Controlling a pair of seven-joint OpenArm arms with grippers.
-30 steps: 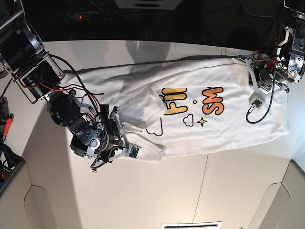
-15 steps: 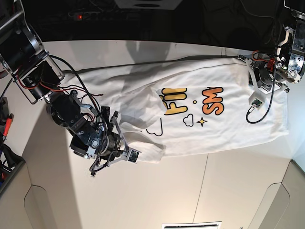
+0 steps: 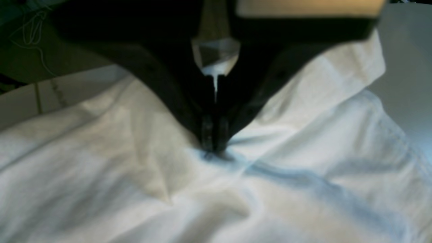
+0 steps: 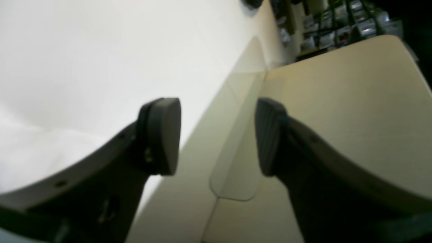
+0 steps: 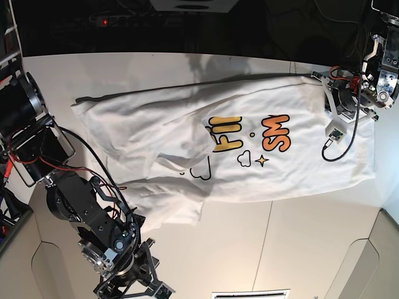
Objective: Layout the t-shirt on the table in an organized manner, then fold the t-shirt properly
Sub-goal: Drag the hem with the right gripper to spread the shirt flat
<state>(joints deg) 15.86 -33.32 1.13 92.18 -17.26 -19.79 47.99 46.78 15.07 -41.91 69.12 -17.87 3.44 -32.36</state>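
Observation:
The white t-shirt [image 5: 249, 143] lies spread sideways across the table [image 5: 280, 243], its orange-and-yellow letters [image 5: 252, 134] facing up and its lower left part still rumpled. My left gripper [image 5: 333, 99] is at the shirt's far right corner. In the left wrist view, this gripper [image 3: 214, 148] is shut on a pinch of the white fabric [image 3: 135, 189]. My right gripper [image 5: 146, 288] hovers near the table's front edge, off the shirt. The right wrist view shows it [image 4: 216, 135] open, with nothing between the fingers [image 4: 162, 135]; the tabletop [image 4: 67, 50] and things past its edge lie beyond.
A thin dark seam [image 5: 268, 237] crosses the tabletop in front of the shirt. Rounded inset panels mark the front corners [image 5: 53, 268]. The right arm's links and cables [image 5: 68, 199] stand over the left side. Dark space lies behind the far edge [image 5: 187, 31].
My right gripper has let go of the shirt's lower left part, opened and drawn back to the front edge. The shirt's left end now lies spread further left. The left gripper has not moved.

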